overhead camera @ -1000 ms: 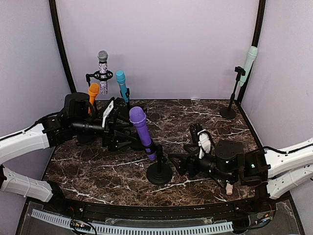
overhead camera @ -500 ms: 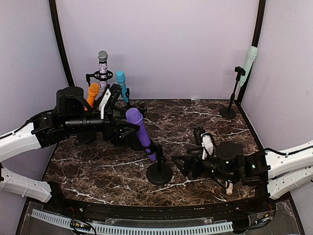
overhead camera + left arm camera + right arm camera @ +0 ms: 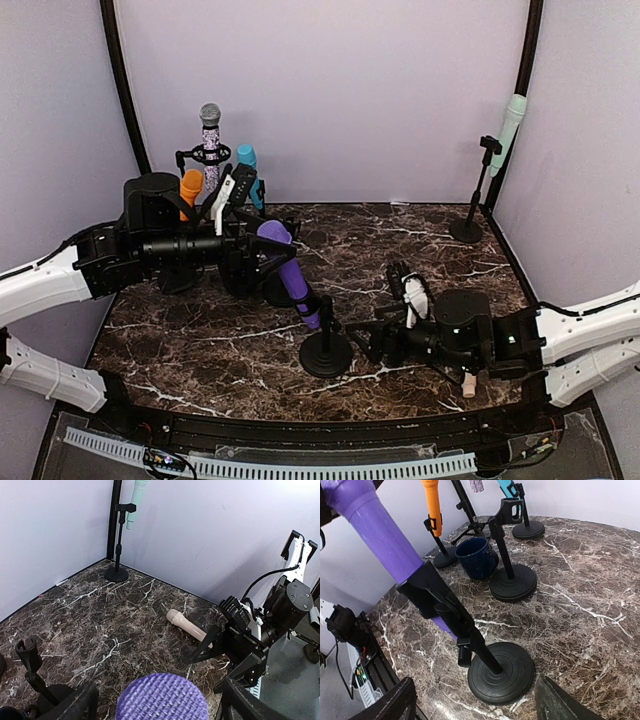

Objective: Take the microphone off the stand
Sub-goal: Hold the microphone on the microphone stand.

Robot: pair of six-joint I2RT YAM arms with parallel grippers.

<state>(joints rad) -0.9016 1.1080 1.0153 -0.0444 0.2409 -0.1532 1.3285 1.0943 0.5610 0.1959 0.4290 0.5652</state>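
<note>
**Purple microphone in its clip, both tools spread**

The dark marbled worktop [image 3: 420,250] carries several microphone stands. The left tool [image 3: 268,248] reaches in from the left, its jaws spread wide on either side of the head of the purple microphone [image 3: 291,272], with a gap showing on both sides in the left wrist view. The right tool [image 3: 366,338] sits low near the worktop, jaws spread and empty, facing the stand [image 3: 325,352]. The purple microphone leans in that stand's clip near the middle of the worktop. A blue mug [image 3: 476,557] stands behind it. A beige microphone [image 3: 187,626] lies flat by the right arm.
</note>
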